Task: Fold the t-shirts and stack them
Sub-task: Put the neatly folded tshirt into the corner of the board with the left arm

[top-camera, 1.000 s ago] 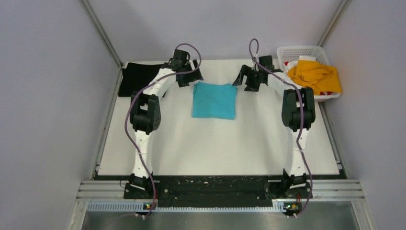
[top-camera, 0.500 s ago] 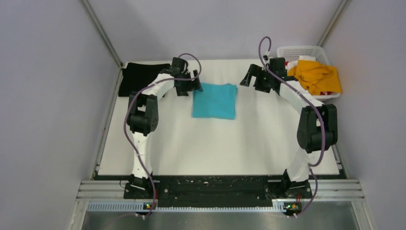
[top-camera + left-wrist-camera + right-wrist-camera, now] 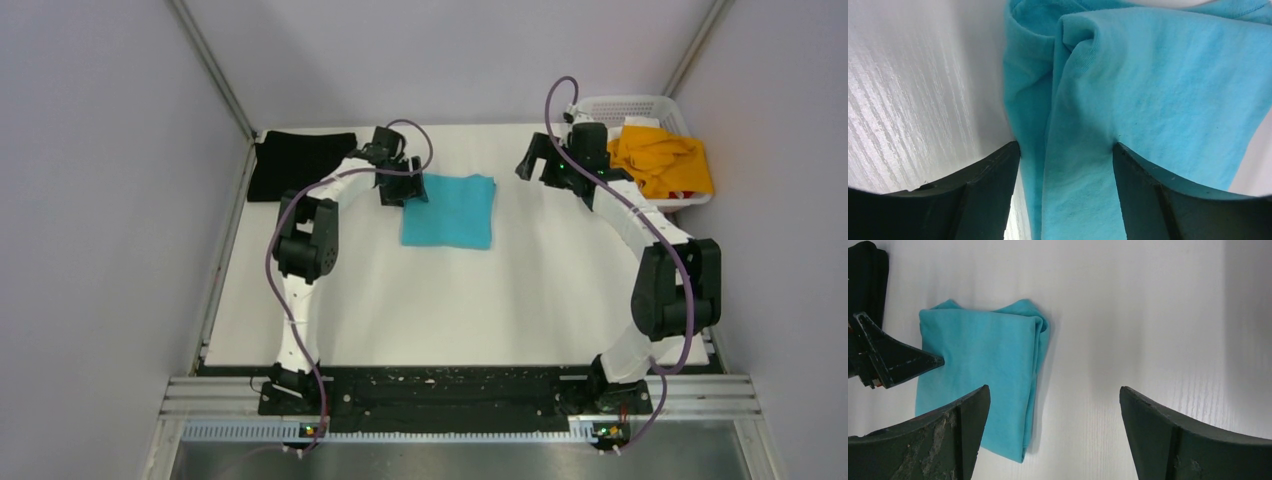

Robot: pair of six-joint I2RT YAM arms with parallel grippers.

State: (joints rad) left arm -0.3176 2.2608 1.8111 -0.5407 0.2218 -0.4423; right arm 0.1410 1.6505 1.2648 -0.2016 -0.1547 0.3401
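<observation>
The turquoise-blue t-shirt [image 3: 450, 210] lies folded at the far middle of the table. My left gripper [image 3: 408, 190] is at its far-left corner, open, and its fingers [image 3: 993, 190] straddle the shirt's folded edge [image 3: 1148, 90]. The black t-shirt [image 3: 298, 163] lies folded at the far left. The orange-yellow t-shirt [image 3: 660, 160] lies crumpled in the basket. My right gripper [image 3: 532, 165] is open and empty, above bare table between the turquoise shirt and the basket. In the right wrist view the turquoise shirt [image 3: 983, 365] lies left of its gripper [image 3: 1053, 390].
The white lattice basket [image 3: 620, 108] stands at the far right corner, just behind my right wrist. The left gripper's finger [image 3: 893, 360] and the black shirt [image 3: 865, 275] show at the left of the right wrist view. Walls enclose the table.
My left gripper has moved down onto the turquoise shirt's corner. My right arm has swung right, away from the turquoise shirt toward the basket.
</observation>
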